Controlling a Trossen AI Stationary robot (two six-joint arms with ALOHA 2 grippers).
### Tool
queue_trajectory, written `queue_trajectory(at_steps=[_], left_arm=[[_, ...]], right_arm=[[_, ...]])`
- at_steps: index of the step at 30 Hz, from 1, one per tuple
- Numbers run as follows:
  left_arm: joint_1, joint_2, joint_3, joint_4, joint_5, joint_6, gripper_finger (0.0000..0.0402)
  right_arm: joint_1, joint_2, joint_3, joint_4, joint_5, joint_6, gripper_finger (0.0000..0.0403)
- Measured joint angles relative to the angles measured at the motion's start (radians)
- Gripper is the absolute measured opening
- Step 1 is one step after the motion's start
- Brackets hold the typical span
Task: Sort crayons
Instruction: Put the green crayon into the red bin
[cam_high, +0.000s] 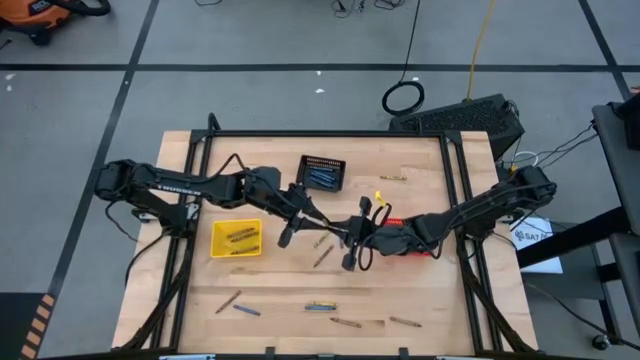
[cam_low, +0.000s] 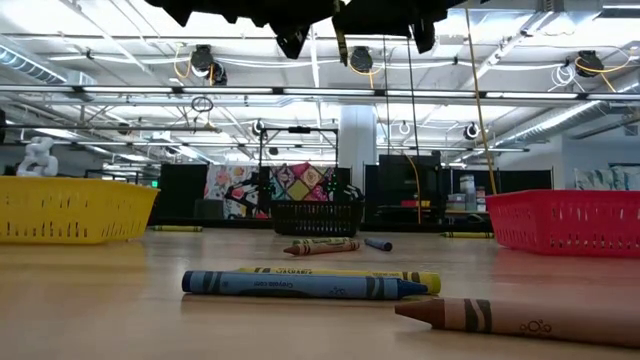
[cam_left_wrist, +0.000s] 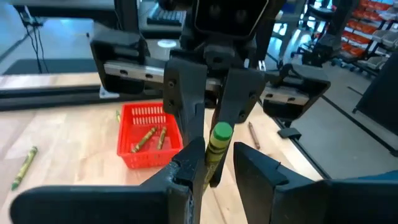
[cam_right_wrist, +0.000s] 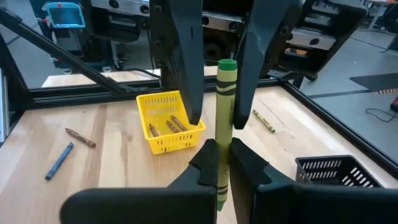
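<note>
My two arms meet above the table's middle. My right gripper (cam_right_wrist: 219, 167) is shut on an olive-green crayon (cam_right_wrist: 224, 112). The crayon's free end (cam_left_wrist: 221, 134) reaches between the fingers of my left gripper (cam_left_wrist: 217, 174), which is open. Whether that end touches a left finger, I cannot tell. Loose crayons lie flat on the table: a blue one (cam_low: 300, 285), a yellow one (cam_low: 340, 273) and a brown one (cam_low: 520, 318) near the front, more (cam_high: 322, 256) under the arms. Crayons also lie in the yellow basket (cam_high: 236, 238), the black basket (cam_high: 322, 172) and the red basket (cam_left_wrist: 146, 140). My right gripper pinches the olive-green crayon's rear part (cam_right_wrist: 219, 158) between its two fingers. They come about level from the table's right side. The crayon sticks out past the fingertips, roughly along them, toward my left gripper. It is lifted clear of the table.
The red basket (cam_high: 408, 248) sits mostly under my right arm. The table's black frame rails (cam_high: 330, 133) run along its far and side edges. Bare wood shows between the baskets and the crayons (cam_high: 345, 322) at the front edge.
</note>
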Motion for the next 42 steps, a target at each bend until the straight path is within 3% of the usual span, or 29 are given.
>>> queue_trajectory(at_steps=[10,17,27,32,42], left_arm=[[-0.001,0.000,0.000,0.007,-0.001,0.010,0.0085],[0.000,0.000,0.000,-0.002,-0.008,0.063,0.0013],[-0.001,-0.001,0.002,-0.045,-0.022,0.079,0.0013],[-0.001,-0.025,0.002,-0.176,-0.022,0.079,0.0013],[0.000,-0.093,0.000,-0.680,-0.027,0.078,0.0013]], right_arm=[[-0.004,0.003,0.000,0.016,-0.021,-0.003,0.0000],[-0.005,0.003,0.000,0.019,-0.028,-0.001,0.0002],[-0.005,0.004,0.000,0.017,-0.021,0.041,0.0055],[0.017,0.004,-0.001,0.016,-0.017,0.067,0.0084],[0.032,0.004,-0.002,-0.012,-0.019,0.068,0.0102]])
